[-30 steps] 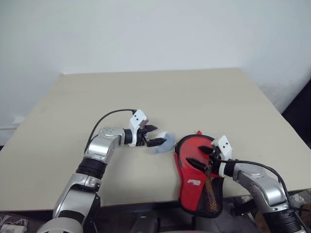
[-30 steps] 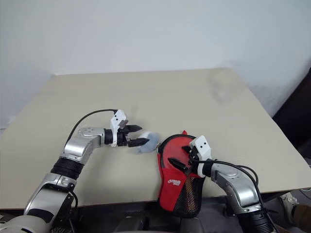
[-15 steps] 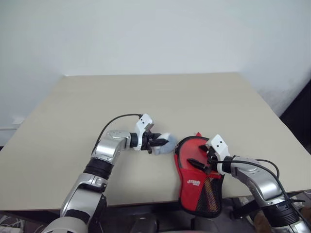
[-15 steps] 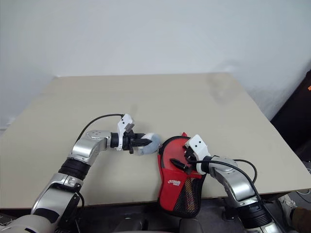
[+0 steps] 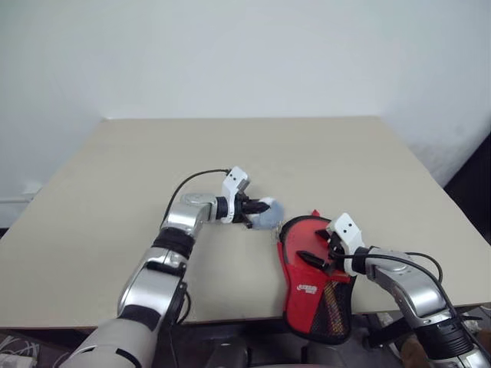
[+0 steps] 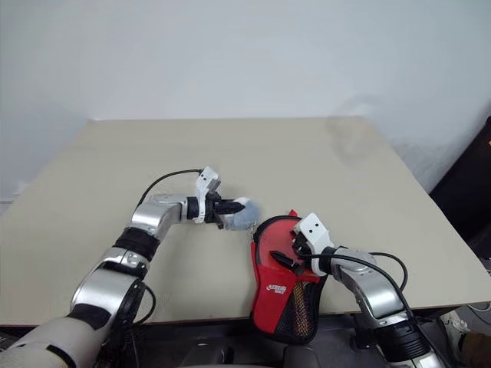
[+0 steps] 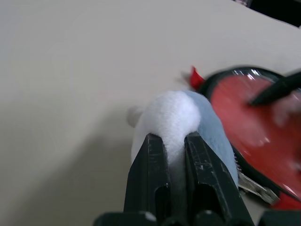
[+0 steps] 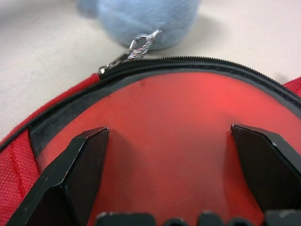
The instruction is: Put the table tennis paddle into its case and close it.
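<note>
The left gripper (image 7: 170, 155) is pinching a small grey-blue and white plush lump (image 7: 186, 125) between its two black fingers (image 7: 149, 179), which are squeezed close together on the soft white part. The lump is sitting on the beige table (image 5: 115, 192) just to the left of the case (image 5: 311, 287), at the case's far left corner, and a small metal clasp (image 8: 134, 47) on a short chain is running from the lump to the case's zip. The case is lying at the near edge of the table, right of centre, with its round end pointing far and its mesh-pocket end hanging over the near edge. Its zip is standing open around the round end, and the red face of the table tennis paddle (image 8: 188, 136) is showing inside, framed by the black edging. The right gripper (image 8: 176, 174) is hovering over that opening with its fingers (image 8: 75, 174) spread wide to either side of the red face; whether they are touching the rubber cannot be told.
</note>
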You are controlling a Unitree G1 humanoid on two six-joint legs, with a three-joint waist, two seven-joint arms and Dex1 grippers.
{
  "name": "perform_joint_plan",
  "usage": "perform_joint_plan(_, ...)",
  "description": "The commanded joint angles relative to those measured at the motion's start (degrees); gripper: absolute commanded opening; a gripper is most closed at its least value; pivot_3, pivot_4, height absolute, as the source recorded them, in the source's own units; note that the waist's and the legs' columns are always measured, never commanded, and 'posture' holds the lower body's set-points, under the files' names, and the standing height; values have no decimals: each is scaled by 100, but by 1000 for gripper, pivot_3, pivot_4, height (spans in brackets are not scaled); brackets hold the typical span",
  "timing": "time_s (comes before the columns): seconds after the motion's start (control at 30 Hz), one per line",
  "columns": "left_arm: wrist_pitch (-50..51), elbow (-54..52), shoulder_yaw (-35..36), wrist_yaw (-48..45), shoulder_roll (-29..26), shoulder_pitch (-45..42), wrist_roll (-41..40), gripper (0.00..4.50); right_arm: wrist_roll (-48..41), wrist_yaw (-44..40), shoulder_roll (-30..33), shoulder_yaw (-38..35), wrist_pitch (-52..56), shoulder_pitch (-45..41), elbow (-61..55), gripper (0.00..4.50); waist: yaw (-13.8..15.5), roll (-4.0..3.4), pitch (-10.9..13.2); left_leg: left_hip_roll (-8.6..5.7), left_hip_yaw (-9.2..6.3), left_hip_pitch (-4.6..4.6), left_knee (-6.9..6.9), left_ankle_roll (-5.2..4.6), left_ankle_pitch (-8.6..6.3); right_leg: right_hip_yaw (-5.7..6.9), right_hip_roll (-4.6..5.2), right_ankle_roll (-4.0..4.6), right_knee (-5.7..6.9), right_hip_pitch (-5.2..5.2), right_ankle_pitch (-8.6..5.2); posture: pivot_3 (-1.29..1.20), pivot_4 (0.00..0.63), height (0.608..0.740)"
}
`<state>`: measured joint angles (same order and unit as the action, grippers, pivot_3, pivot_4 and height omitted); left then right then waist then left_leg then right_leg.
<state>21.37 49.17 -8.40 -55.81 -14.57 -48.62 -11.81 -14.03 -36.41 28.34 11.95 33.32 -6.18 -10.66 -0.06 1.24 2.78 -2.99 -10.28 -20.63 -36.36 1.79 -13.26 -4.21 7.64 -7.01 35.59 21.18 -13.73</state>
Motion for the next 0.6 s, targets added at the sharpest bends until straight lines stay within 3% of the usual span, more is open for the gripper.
perform_joint_plan(0.03, -540, 590, 311, 262, 178, -631, 68, 10, 328, 84, 157, 227, 295, 303, 443, 4500, 7, 6, 0, 0, 0, -1, -1, 0, 0, 1, 0, 0, 0, 0, 0, 0, 0, 740)
perform_joint_plan(0.3, -1207, 1616, 457, 640, 662, -1267, 339, 10, 398, 132, 244, 284, 329, 427, 371, 4500, 30, 8, 0, -1, 0, -6, 0, 1, -1, 7, 5, -3, -4, 0, -1, 0, 0, 740)
perform_joint_plan(0.6, -1679, 2361, 606, 1820, 1287, -1795, 667, 10, 446, 222, 237, 332, 295, 483, 354, 4500, 44, 13, 1, -1, -2, -8, 0, 1, -1, 14, 10, -6, -7, -1, -3, 0, 0, 740)
